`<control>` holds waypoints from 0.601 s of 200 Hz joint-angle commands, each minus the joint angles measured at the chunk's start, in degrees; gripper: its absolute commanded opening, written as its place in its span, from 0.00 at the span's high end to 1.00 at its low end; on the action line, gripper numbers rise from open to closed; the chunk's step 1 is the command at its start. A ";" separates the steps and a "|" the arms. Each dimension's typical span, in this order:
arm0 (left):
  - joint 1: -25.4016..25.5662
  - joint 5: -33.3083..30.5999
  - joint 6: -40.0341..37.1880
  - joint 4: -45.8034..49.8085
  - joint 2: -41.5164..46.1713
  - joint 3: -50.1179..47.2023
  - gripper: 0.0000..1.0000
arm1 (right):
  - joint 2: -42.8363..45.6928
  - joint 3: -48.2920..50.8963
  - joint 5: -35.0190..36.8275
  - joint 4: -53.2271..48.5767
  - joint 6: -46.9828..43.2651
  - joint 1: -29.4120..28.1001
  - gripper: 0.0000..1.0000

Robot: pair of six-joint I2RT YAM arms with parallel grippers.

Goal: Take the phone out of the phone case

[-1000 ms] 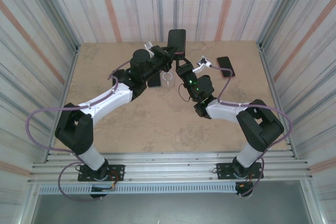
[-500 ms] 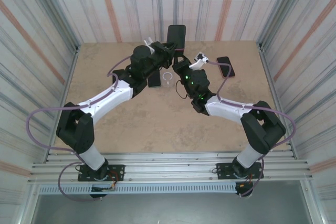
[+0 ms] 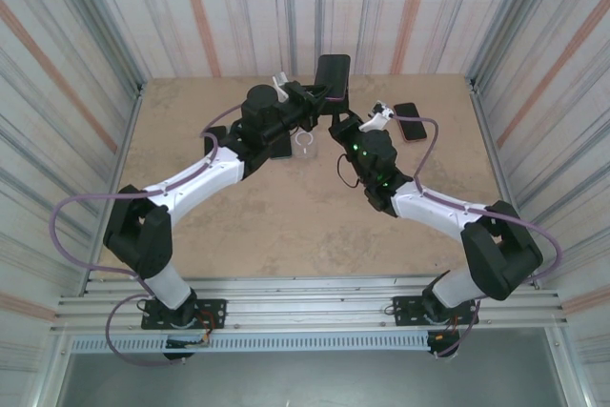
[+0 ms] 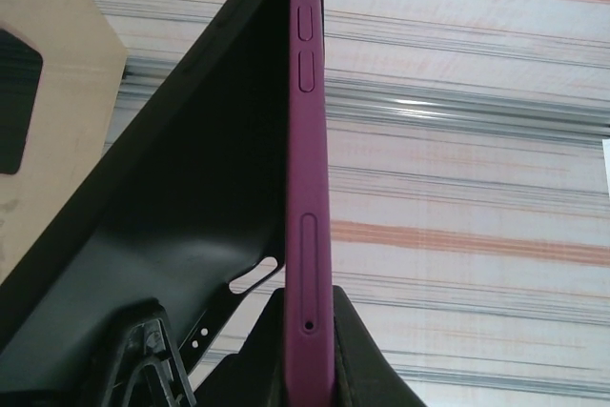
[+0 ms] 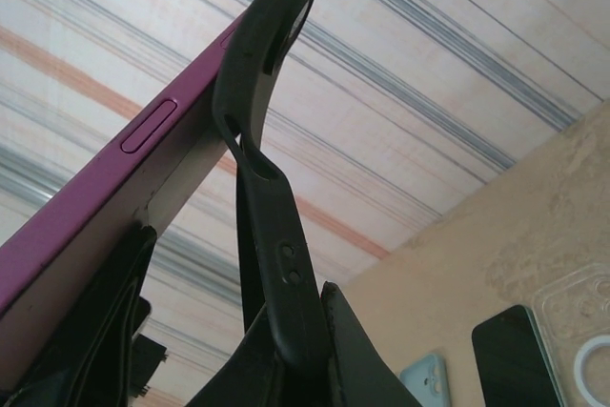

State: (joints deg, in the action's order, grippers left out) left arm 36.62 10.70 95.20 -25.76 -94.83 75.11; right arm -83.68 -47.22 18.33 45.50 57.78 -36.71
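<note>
Both grippers hold the phone and its case up in the air over the far middle of the table (image 3: 191, 121). The phone (image 4: 310, 235) is purple; my left gripper (image 4: 310, 331) is shut on its lower edge. The phone case (image 5: 272, 235) is black and soft, and it bends away from the phone (image 5: 95, 197) at one end while its upper corner still hooks the phone's top. My right gripper (image 5: 291, 331) is shut on the case's peeled edge. From above, the pair (image 3: 334, 73) sits just beyond the left gripper (image 3: 310, 97) and the right gripper (image 3: 338, 126).
On the table lie a dark phone in a pink case (image 3: 410, 121) at the far right, a black phone (image 3: 279, 147) and a clear case with a white ring (image 3: 303, 143) under the arms. A light blue case (image 5: 429, 374) lies nearby. Striped walls (image 3: 95, 45) enclose the table.
Both grippers have carried the phone and case a little to the right. The right arm has drawn back a little. Both grips are unchanged.
</note>
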 commanded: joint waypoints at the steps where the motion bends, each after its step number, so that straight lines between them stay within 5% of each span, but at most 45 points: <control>1: -1.20 -2.20 -2.38 -3.59 1.65 0.72 1.00 | 1.45 -0.20 3.79 -1.14 -2.52 2.08 1.00; 65: 1.66 -0.48 -2.42 -2.62 -3.58 8.75 1.00 | -4.36 -6.47 3.47 -1.65 -6.80 -3.15 1.00; 120: 2.25 0.52 -3.99 0.02 -3.66 10.35 1.00 | -5.18 -6.58 5.30 -5.99 -4.59 -1.31 1.00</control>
State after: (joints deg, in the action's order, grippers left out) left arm 37.58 9.78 93.67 -23.27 -100.25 82.94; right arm -88.29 -53.60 23.86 43.57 53.32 -38.54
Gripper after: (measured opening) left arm 0.111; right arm 0.107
